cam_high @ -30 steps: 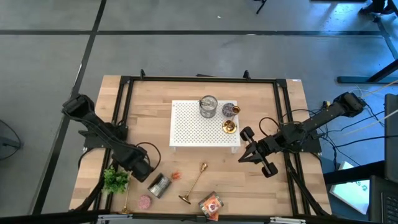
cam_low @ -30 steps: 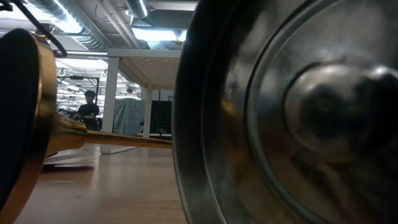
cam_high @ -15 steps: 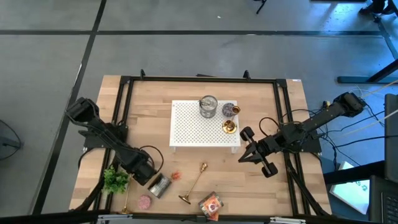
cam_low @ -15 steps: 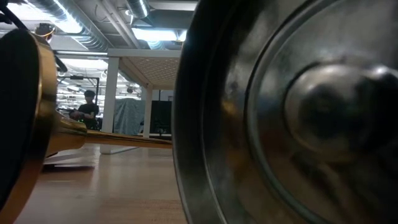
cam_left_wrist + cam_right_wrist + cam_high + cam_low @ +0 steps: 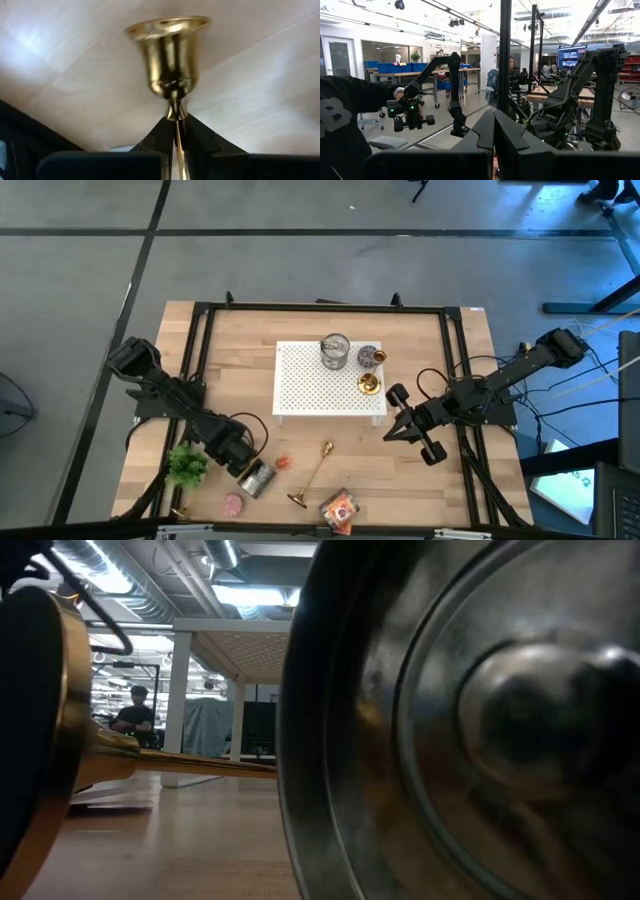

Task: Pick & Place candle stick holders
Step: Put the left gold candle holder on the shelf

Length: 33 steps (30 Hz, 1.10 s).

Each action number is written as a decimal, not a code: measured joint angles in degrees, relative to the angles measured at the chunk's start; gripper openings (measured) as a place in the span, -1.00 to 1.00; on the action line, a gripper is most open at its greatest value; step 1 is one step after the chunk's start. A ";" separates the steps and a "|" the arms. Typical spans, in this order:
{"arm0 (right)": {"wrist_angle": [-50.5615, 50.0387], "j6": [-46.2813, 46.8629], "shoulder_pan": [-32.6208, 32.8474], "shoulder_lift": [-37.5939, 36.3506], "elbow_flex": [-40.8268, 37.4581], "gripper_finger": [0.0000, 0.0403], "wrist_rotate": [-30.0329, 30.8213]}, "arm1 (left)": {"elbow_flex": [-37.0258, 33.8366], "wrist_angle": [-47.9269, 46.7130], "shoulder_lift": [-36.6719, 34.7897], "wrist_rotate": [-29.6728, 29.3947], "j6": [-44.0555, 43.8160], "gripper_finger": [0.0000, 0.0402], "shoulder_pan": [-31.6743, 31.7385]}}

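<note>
The left gripper [image 5: 175, 131], clenched on a candle stick holder [image 5: 169, 55] by its thin stem, could let it pivot or slip when lifted.

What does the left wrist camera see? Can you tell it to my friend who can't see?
The left gripper is shut on the thin stem of a shiny gold candle stick holder, whose little cup sticks out past the dark fingers. Behind it is the pale wooden table.
</note>
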 joint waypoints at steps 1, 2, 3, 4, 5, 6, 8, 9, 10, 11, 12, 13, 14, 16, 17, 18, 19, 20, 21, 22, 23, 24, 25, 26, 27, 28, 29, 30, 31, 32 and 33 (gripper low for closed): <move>0.02 0.00 -0.02 0.00 0.00 -0.97 0.00 | 0.00 -0.01 -0.03 0.02 0.61 -0.92 0.28; 0.02 0.00 -0.02 0.00 0.00 -0.97 0.00 | -0.01 0.00 -0.03 0.10 1.18 -0.91 0.54; 0.02 0.00 -0.02 0.00 0.00 -0.97 0.00 | -0.02 0.07 -0.03 0.26 1.69 -0.91 0.79; 0.02 0.00 -0.02 0.00 0.00 -0.97 0.00 | -0.04 0.17 -0.03 0.37 1.97 -0.91 0.99; 0.02 0.00 -0.01 0.00 0.00 -0.97 0.00 | -0.04 0.25 -0.05 0.34 2.06 -0.91 1.18; 0.00 0.00 -0.02 0.00 0.00 -0.97 0.00 | -0.06 0.39 -0.12 0.33 2.01 -0.92 1.37; 0.00 0.00 -0.01 0.00 0.00 -0.97 0.00 | -0.07 0.58 -0.16 0.32 1.69 -0.93 1.69; 0.00 0.00 -0.02 0.00 0.00 -0.97 0.00 | -0.10 0.70 -0.16 0.37 1.51 -0.94 1.77; 0.00 0.00 -0.02 0.00 0.00 -0.97 0.00 | -0.11 0.82 -0.16 0.47 1.33 -0.94 1.78; -0.01 0.00 -0.02 0.00 0.00 -0.97 0.00 | -0.11 1.13 -0.16 0.62 1.13 -0.94 1.80; 0.00 0.00 -0.02 0.00 0.00 -0.97 0.00 | -0.13 1.74 -0.16 0.77 1.07 -0.94 1.82; -0.02 0.00 -0.02 0.00 0.00 -0.97 0.00 | -0.17 2.54 -0.16 0.81 1.01 -0.94 1.82; -0.02 0.00 -0.02 0.00 0.00 -0.97 0.00 | -0.13 3.56 -0.24 0.80 0.95 -0.94 1.80; -0.02 0.00 -0.02 0.00 0.00 -0.97 0.00 | 0.40 4.08 -0.15 0.14 0.69 -0.94 1.74; -0.02 0.00 -0.02 0.00 0.00 -0.97 0.00 | 0.84 4.03 -0.10 -0.26 0.72 -0.94 1.75; -0.05 0.00 -0.02 0.00 0.00 -0.97 0.00 | 1.30 3.76 -0.16 -0.48 0.77 -0.94 1.76; -0.07 0.00 -0.02 0.00 0.00 -0.97 0.00 | 1.81 3.77 -0.36 -0.74 1.03 -0.94 1.75; -0.09 0.00 -0.02 0.00 0.00 -0.97 0.00 | 2.37 3.81 -0.57 -1.05 1.19 -0.94 1.71; -0.09 0.00 -0.02 0.00 0.00 -0.97 0.00 | 2.82 3.94 -0.88 -1.48 1.20 -0.94 1.73; -0.09 0.00 -0.01 0.00 0.00 -0.97 0.00 | 3.22 3.90 -1.32 -2.10 1.18 -0.94 1.78; -0.09 0.00 -0.01 0.00 0.00 -0.97 0.00 | 3.56 3.83 -1.91 -3.11 1.18 -0.94 1.84; -0.09 0.00 -0.02 0.00 0.00 -0.97 0.00 | 3.97 3.76 -2.43 -4.03 1.18 -0.94 1.99; -0.09 0.00 -0.02 0.00 0.00 -0.97 0.00 | 4.32 3.77 -3.00 -5.03 1.18 -0.94 2.15; -0.09 0.00 -0.02 0.00 0.00 -0.97 0.00 | 4.66 3.40 -3.60 -6.02 1.21 -0.94 2.29; -0.09 0.00 0.00 0.00 0.00 -0.97 0.02 | 4.99 2.73 -4.22 -6.90 1.22 -0.94 2.41; -0.09 0.00 0.00 0.00 0.00 -0.97 0.02 | 5.23 2.09 -4.80 -7.67 1.21 -0.94 2.66; -0.10 0.00 0.00 0.00 0.00 -0.97 0.09 | 5.42 1.63 -5.36 -8.18 1.29 -0.94 2.85; -0.09 0.00 -0.01 0.00 0.00 -0.97 0.23 | 5.51 1.40 -6.04 -8.71 1.45 -0.94 3.08; -0.11 0.00 -0.02 -0.01 0.00 -0.97 0.27 | 5.64 1.19 -6.74 -9.20 1.71 -0.94 3.29; -0.14 0.00 -0.02 0.00 0.00 -0.97 0.28 | 5.66 1.22 -7.62 -9.55 2.02 -0.94 3.52; -0.14 0.00 -0.02 0.00 0.00 -0.97 0.29 | 5.68 1.22 -8.57 -9.81 2.17 -0.94 3.79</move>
